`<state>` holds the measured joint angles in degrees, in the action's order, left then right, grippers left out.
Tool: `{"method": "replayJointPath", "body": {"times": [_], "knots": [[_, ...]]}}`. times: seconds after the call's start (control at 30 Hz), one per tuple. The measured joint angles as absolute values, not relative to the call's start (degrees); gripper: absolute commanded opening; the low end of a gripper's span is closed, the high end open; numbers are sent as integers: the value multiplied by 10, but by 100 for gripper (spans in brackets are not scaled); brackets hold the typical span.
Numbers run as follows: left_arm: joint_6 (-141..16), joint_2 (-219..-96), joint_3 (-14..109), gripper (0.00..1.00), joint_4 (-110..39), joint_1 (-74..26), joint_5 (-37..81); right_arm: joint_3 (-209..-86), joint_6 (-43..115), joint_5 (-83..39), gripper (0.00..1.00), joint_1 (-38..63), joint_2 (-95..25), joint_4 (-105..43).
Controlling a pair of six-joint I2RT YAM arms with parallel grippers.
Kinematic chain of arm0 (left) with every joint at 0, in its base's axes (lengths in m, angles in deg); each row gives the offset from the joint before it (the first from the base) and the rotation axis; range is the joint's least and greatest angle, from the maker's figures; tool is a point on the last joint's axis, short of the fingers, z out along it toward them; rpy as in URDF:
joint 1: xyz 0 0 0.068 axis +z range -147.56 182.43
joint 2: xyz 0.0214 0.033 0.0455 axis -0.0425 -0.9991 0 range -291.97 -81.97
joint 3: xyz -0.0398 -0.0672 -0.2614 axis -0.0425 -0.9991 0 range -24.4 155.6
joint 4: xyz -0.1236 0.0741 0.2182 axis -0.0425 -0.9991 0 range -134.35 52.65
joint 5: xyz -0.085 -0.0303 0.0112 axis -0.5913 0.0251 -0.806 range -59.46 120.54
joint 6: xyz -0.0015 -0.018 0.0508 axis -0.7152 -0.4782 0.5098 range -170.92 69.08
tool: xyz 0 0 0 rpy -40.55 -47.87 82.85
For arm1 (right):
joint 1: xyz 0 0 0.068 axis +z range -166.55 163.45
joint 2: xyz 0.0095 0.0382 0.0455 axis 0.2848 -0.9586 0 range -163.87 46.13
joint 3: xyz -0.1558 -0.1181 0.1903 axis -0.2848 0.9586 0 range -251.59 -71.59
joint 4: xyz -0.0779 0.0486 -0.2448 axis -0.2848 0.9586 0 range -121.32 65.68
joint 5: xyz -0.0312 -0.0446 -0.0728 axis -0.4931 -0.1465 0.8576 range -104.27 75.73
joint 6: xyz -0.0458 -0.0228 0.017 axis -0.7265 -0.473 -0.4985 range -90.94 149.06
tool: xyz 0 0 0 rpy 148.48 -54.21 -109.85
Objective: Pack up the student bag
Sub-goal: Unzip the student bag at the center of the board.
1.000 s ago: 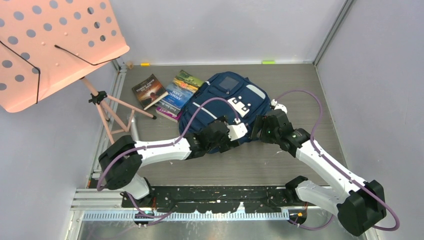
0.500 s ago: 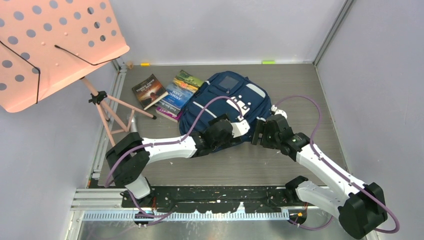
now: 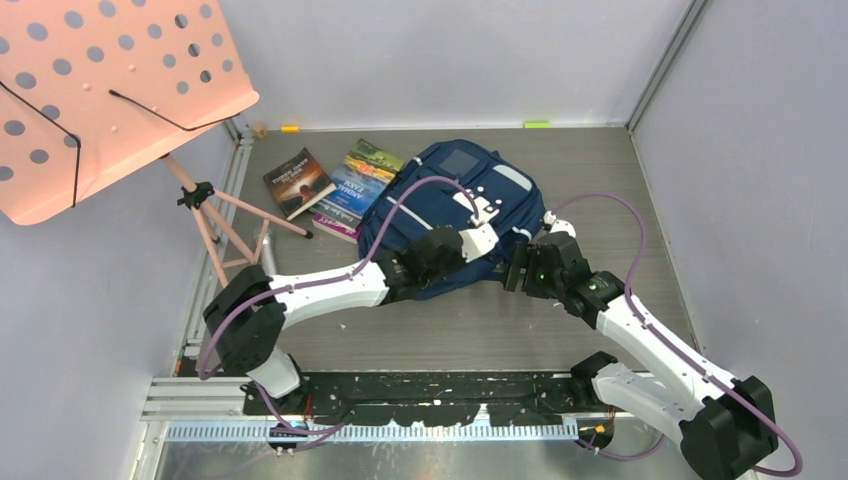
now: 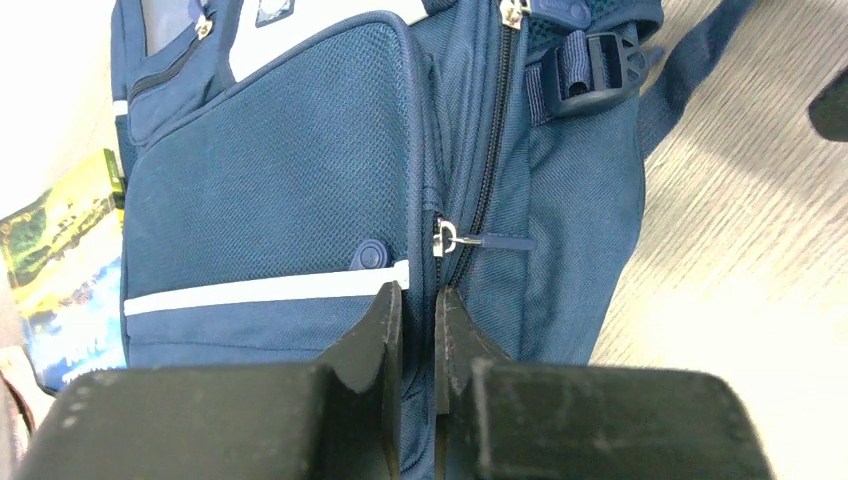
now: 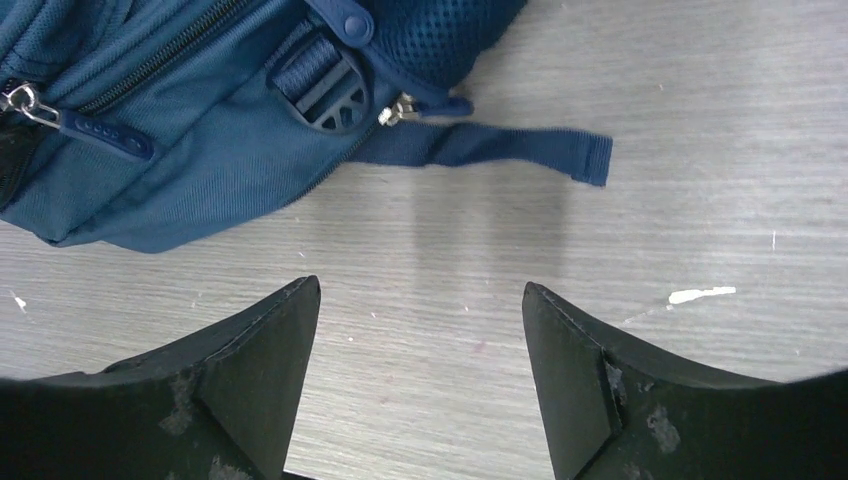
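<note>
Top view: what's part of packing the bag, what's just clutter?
Job: student bag, dark book, landscape-cover book (likely to be packed).
Lying about: pink music stand, yellow tape mark, green tape mark.

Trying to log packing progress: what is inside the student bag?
Its inside is hidden: the zipper on the student bag looks closed where it shows. Books lie outside, beside it.

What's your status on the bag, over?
Left gripper shut on student bag, at zipper seam. Right gripper open over table. Books beside bag, unpacked.
</note>
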<state>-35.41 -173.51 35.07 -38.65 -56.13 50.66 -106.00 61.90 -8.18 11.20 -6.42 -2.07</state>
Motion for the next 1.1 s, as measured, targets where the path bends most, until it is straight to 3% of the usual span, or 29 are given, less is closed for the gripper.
{"method": "replayJointPath", "body": {"times": [0.2, 0.3, 0.57, 1.1], "knots": [[-413, -1702, 398, 0, -476, -509, 431, -1060, 573, -101, 70, 112, -61, -91], [-444, -1697, 423, 0, -511, -477, 385, -1061, 541, -126, 60, 112, -79, -131], [-488, -1694, 448, 0, -557, -432, 314, -1068, 496, -197, 55, 111, -165, -194], [-512, -1694, 468, 0, -588, -408, 278, -989, 508, -187, 38, 101, -196, -372]]}}
